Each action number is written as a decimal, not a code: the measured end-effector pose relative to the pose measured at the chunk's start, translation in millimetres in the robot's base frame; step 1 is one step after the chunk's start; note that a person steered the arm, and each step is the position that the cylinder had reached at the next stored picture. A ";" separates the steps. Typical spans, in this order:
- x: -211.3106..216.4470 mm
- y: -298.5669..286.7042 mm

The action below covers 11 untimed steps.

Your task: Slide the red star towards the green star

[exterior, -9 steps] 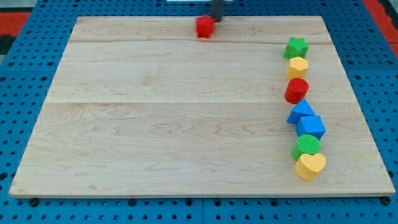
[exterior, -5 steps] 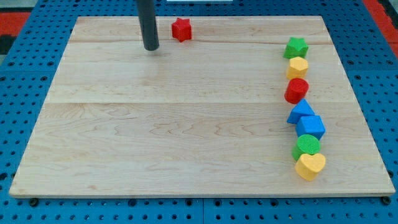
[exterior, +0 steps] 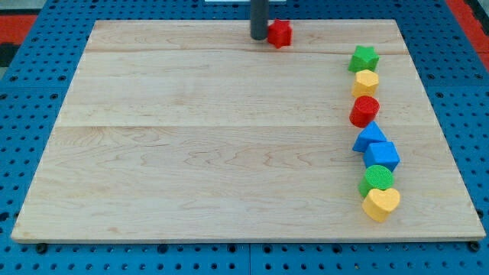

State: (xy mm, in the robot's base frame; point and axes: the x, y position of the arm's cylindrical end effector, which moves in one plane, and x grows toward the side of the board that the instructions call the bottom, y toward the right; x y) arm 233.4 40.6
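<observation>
Red star (exterior: 280, 33) touching my tip (exterior: 259, 37); green star (exterior: 364, 58) well apart.

Bright, even, sharp; faint shadows

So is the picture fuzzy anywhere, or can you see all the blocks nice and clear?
In the camera view, the blocks down the view's right side, such as the green star and the yellow heart, look sharp; the red star looks slightly soft beside my tip; the light is even, with only faint shadows and no glare on the wooden board.
</observation>
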 end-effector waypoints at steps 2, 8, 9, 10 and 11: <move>-23.8 -11.2; 0.2 82.3; 0.6 93.9; 4.5 112.3; 5.2 121.7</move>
State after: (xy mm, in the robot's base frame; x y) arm 238.7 162.3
